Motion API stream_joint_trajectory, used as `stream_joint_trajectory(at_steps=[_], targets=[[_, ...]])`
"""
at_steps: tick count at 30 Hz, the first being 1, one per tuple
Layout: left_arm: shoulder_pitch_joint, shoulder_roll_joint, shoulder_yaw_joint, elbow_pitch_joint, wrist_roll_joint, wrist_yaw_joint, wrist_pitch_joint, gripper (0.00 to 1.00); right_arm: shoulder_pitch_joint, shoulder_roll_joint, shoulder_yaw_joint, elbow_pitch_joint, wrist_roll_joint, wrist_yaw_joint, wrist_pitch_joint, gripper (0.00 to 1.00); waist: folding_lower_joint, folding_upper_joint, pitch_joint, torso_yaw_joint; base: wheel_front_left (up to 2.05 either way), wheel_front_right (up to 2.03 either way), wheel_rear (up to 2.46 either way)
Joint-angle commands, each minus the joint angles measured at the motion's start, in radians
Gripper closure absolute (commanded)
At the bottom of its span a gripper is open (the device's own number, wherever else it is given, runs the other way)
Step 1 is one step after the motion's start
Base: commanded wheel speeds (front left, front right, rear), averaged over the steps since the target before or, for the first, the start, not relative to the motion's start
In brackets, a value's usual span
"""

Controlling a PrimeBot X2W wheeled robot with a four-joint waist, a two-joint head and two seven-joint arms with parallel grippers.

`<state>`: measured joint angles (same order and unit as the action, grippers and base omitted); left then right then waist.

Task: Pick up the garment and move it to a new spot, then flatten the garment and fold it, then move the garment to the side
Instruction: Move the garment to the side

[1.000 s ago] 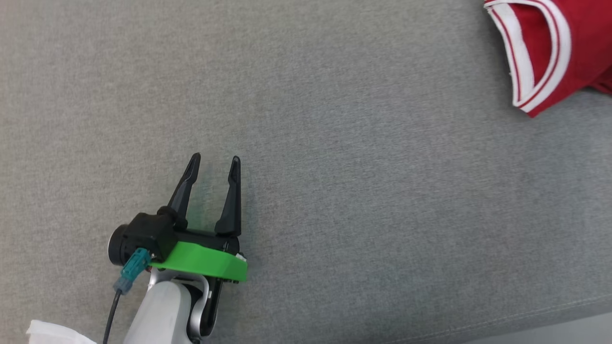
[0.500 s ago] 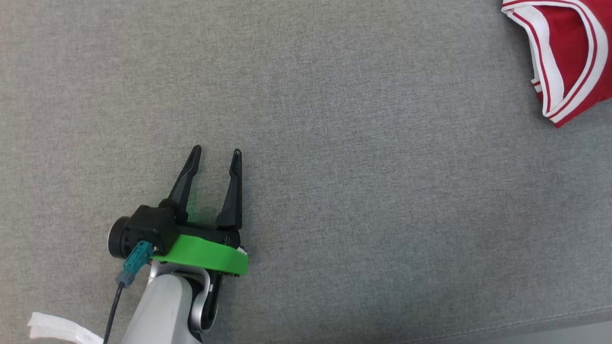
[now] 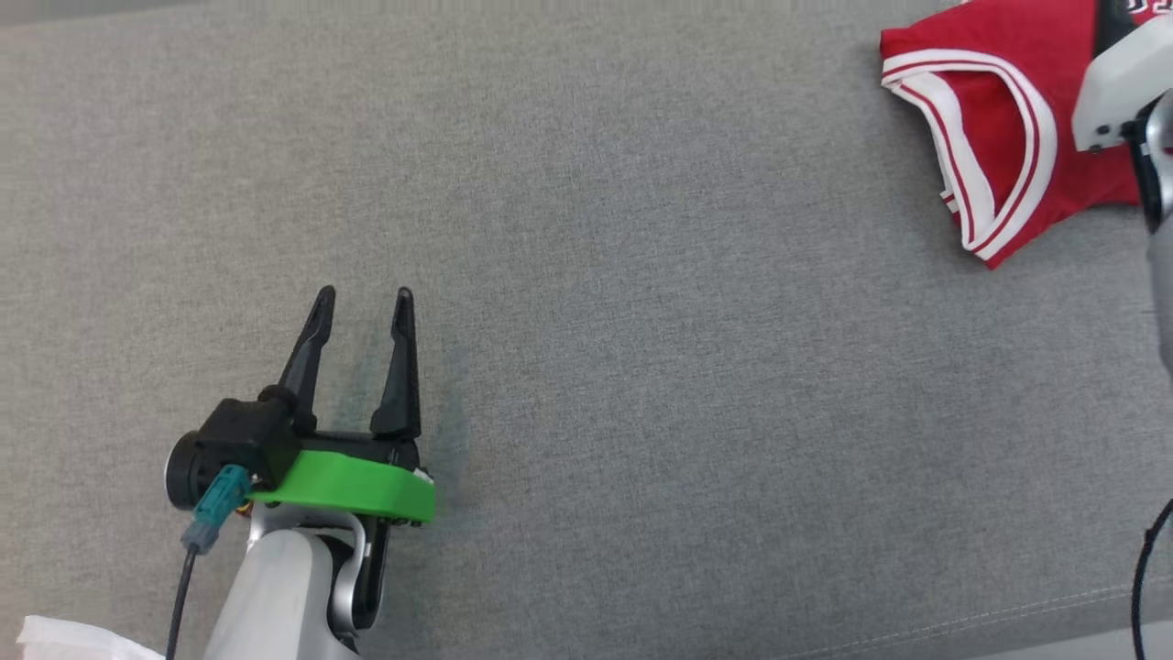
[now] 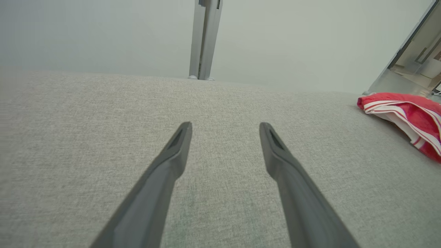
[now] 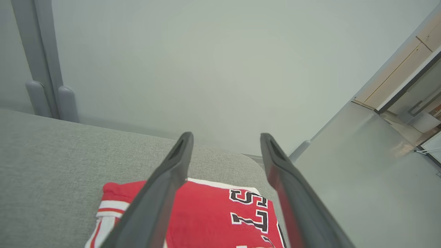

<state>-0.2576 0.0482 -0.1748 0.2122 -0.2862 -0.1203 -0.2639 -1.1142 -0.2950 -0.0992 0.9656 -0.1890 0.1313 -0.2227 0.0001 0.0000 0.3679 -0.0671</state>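
left gripper (image 4: 225,125): we hold our two fingers spread wide, pointing across the grey fabric surface (image 4: 86,120) | garment (image 4: 410,110): we see it lying red and white-striped at the right edge, well apart from us | beyond: grey upright post (image 4: 205,38), pale wall

Much of garment (image 3: 1003,137) off-frame

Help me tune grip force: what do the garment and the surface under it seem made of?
Garment: probably soft matte knit fabric; it lies in limp folds. Surface: grey woven upholstery cloth, matte; a heathered weave texture shows.
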Motion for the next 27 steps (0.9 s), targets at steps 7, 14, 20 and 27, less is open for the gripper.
stream_joint_trajectory(at_steps=[7, 14, 20, 27], targets=[[0.068, 0.005, 0.083, 0.015, -0.020, 0.002, 0.000, 0.00, 0.129, 0.105, 0.038, -0.026, 0.071, -0.001, -0.041, 0.00, -0.0001, 0.0000, -0.191, -0.005, 0.00, 0.00, 0.00], [0.162, 0.004, 0.130, 0.031, -0.061, 0.010, 0.000, 0.00, 0.359, 0.187, 0.039, -0.186, 0.144, -0.001, -0.043, 0.00, -0.0001, 0.0000, -0.309, 0.011, 0.00, 0.00, 0.00], [0.243, 0.004, 0.132, 0.032, -0.078, 0.020, 0.000, 0.00, 0.605, 0.232, 0.038, -0.359, 0.178, -0.001, -0.043, 0.00, -0.0001, 0.0000, -0.369, 0.035, 0.00, 0.00, 0.00], [0.317, 0.005, 0.134, 0.022, -0.093, 0.025, 0.000, 0.00, 0.854, 0.242, 0.091, -0.536, 0.281, -0.001, -0.043, 0.00, -0.0001, 0.0000, -0.398, 0.060, 0.00, 0.00, 0.00]])
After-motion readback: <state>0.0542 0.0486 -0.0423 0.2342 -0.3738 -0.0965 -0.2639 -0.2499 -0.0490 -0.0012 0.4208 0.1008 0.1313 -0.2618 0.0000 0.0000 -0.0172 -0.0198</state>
